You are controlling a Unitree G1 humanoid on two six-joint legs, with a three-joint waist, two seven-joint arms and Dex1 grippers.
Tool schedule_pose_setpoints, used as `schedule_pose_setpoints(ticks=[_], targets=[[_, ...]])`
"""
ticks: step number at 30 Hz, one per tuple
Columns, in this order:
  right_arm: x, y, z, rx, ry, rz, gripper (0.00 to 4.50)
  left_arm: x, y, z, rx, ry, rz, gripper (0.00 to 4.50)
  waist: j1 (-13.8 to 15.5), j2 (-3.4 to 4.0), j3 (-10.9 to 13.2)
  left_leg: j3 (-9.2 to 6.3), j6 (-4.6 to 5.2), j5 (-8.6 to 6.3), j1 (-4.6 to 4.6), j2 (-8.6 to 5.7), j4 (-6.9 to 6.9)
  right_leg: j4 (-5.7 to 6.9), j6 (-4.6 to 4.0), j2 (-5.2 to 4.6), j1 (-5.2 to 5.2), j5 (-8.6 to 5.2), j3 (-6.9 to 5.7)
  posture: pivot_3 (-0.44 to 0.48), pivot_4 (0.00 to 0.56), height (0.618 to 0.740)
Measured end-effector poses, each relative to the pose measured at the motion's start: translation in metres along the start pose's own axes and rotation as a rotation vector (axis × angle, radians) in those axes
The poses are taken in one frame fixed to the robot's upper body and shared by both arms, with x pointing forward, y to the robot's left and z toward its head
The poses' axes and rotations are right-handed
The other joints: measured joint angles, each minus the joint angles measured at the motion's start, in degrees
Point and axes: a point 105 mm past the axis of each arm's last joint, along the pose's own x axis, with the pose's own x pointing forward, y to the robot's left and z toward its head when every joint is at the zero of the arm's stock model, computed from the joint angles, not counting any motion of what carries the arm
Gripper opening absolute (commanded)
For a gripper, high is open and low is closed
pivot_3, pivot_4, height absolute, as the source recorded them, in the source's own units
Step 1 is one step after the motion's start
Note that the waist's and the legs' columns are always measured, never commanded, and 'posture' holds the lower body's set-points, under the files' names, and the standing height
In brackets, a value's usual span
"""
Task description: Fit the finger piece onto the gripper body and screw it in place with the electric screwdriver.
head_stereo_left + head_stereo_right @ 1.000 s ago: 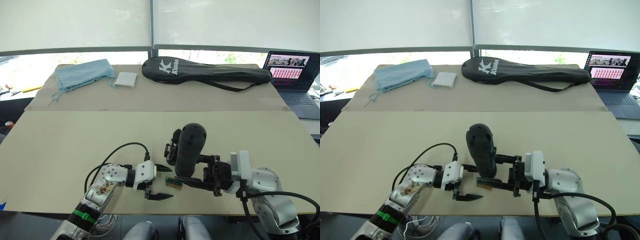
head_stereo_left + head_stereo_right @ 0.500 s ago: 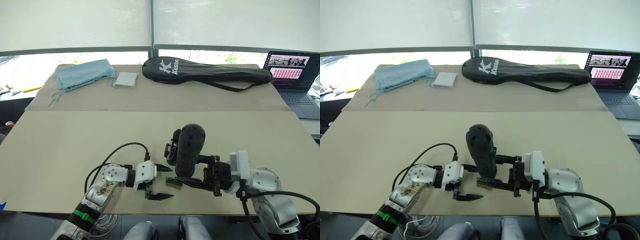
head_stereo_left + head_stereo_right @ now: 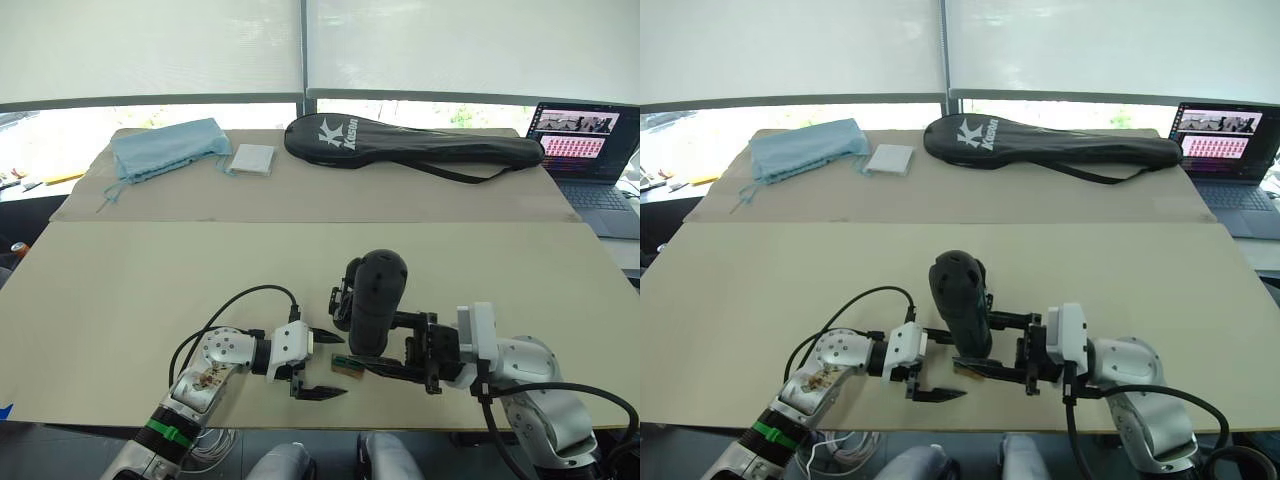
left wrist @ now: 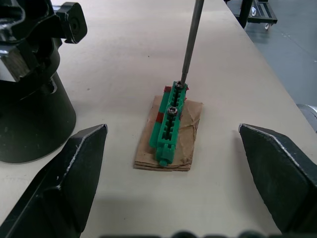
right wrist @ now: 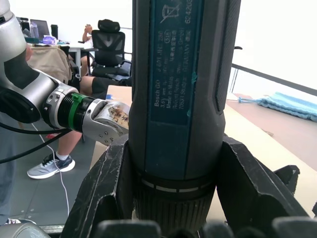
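Daylight pours through the white window blinds [image 3: 300, 45] behind the scene, and the uncovered strip of glass beneath them is blown out. The pale worktop [image 3: 150, 280] is evenly and softly lit, with faint shadows. In the right wrist view the bright background washes out, and the seated person [image 5: 74, 89] there looks soft.

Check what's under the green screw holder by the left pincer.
The green screw holder lies on a small brown cardboard piece on the table. Red shows at its edge; what lies beneath the holder itself is covered. The electric screwdriver's bit touches its far end.
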Motion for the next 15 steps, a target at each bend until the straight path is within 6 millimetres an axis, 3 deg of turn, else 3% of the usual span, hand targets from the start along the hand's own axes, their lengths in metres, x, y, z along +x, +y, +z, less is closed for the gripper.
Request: schedule_pose_setpoints(ticks=[15], targets=[[0.0008, 0.001, -0.0039, 0.012, 0.01, 0.005, 1.92, -0.0002, -0.0005, -0.0003, -0.003, 0.0, 0.007, 4.5, -0.01, 0.0, -0.01, 0.0, 0.0, 0.0, 0.01, 0.0, 0.0, 0.0, 0.0, 0.0, 0.0, 0.0, 0.01, 0.0, 0.15, 0.74]])
